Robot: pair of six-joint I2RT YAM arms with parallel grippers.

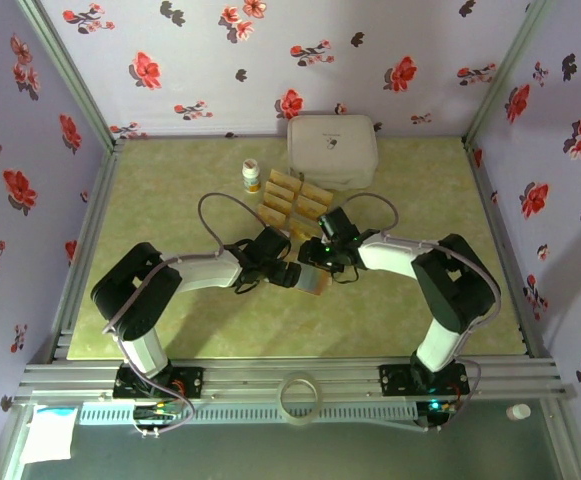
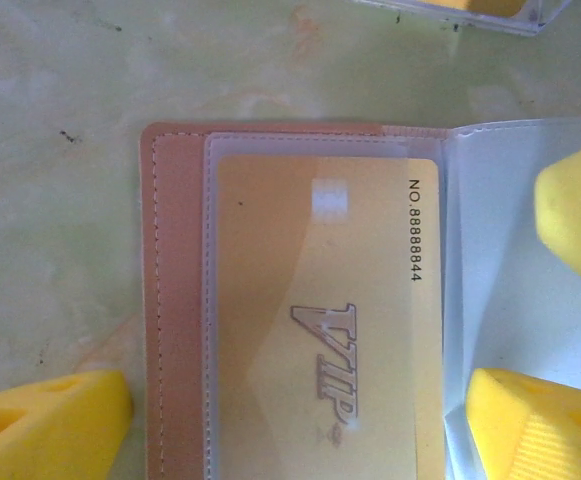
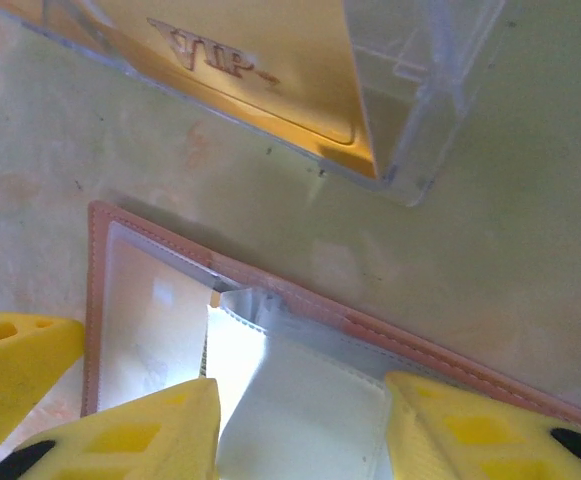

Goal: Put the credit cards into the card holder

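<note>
Card holder [image 2: 175, 300], pinkish-tan, flat and folding, lies open on the green table [image 2: 50, 80]; I see my left gripper [image 2: 290, 428] released, straddling it; a shiny gold card [image 2: 310, 330] sits in its clear pocket; my right gripper [image 3: 305, 430], jaws parted, hovers over the inner sleeve.

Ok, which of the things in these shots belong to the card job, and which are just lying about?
Part of the job:
- card holder
- gold card already in its clear pocket
- gold cards in a clear plastic rack further back on the table

Lying about:
- white box
- small bottle
- tape roll on the front rail
</note>
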